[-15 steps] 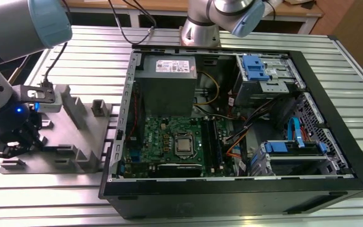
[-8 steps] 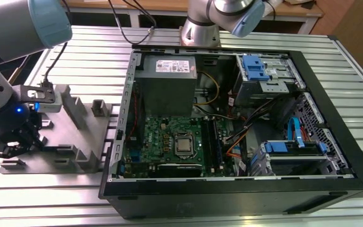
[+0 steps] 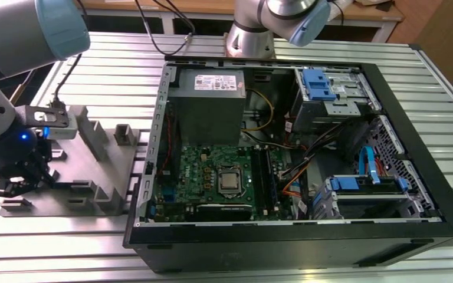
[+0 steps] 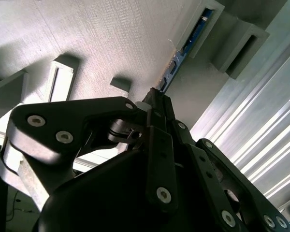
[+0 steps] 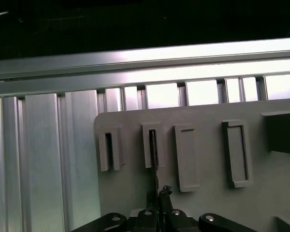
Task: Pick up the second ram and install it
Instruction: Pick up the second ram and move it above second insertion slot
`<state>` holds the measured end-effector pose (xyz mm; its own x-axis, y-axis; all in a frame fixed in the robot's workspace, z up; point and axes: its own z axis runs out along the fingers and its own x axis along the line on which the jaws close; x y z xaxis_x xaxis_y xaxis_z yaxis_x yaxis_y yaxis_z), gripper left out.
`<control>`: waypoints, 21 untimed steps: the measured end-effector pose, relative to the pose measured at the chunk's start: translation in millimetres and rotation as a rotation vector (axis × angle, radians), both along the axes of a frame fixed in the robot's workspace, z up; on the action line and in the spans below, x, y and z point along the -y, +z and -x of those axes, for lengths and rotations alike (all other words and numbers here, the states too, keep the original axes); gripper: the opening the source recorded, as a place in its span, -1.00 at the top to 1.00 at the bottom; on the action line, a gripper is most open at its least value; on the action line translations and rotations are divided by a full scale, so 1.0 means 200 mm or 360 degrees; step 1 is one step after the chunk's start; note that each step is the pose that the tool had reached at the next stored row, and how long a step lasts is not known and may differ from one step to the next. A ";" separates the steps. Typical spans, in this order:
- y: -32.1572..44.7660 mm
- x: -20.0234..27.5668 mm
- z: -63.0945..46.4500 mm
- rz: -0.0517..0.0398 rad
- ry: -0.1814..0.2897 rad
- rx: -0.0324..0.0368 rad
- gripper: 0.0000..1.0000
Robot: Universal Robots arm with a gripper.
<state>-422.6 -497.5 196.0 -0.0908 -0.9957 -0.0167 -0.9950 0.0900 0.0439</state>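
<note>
The second ram (image 4: 191, 38) stands on edge in a slot of the grey holder block (image 4: 111, 43), its bluish-green board running away from my fingertips. In the first wrist view it shows edge-on as a thin dark strip (image 5: 153, 145) rising out of one slot of the holder block (image 5: 208, 208). My gripper (image 4: 153, 99) has its black fingers pressed together on the near end of the stick, as the first wrist view also shows (image 5: 158, 193). In the exterior view the gripper (image 3: 22, 180) sits low over the holder block (image 3: 92, 171), at the exterior view's left of the open computer case (image 3: 289, 247).
Inside the case lie the green motherboard (image 3: 210, 177), its long black slots (image 3: 264, 177), the grey power supply (image 3: 207, 106) and blue-tabbed drive bays (image 3: 321, 85). Another arm's base (image 3: 250, 35) stands behind the case. Several upright holder posts (image 3: 92, 138) rise beside my gripper on the slatted aluminium table (image 3: 69, 259).
</note>
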 end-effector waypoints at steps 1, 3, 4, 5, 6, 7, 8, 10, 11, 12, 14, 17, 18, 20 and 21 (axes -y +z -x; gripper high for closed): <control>0.000 0.000 0.00 0.0000 0.0007 0.0000 0.80; 0.000 0.000 0.00 0.0000 0.0008 0.0000 0.80; 0.002 0.000 0.00 0.0000 0.0008 0.0000 0.80; 0.005 0.000 0.00 0.0000 0.0008 0.0001 0.80; 0.008 0.000 0.00 0.0000 0.0008 0.0002 0.80; 0.011 0.000 0.00 0.0000 0.0008 0.0002 0.80; 0.012 0.000 0.00 0.0000 0.0008 0.0003 0.80; 0.017 0.000 0.00 0.0000 0.0008 0.0002 0.80; 0.019 0.000 0.00 0.0000 0.0008 0.0002 0.80; 0.019 0.000 0.00 0.0000 0.0008 0.0002 0.80; 0.019 0.000 0.00 0.0000 0.0008 0.0003 0.80; 0.021 0.000 0.00 0.0000 0.0010 0.0002 0.80; 0.021 0.000 0.00 -0.0002 0.0011 0.0002 0.80; 0.021 -0.001 0.00 -0.0003 0.0012 0.0002 0.80; 0.021 0.000 0.00 -0.0003 0.0012 0.0002 0.80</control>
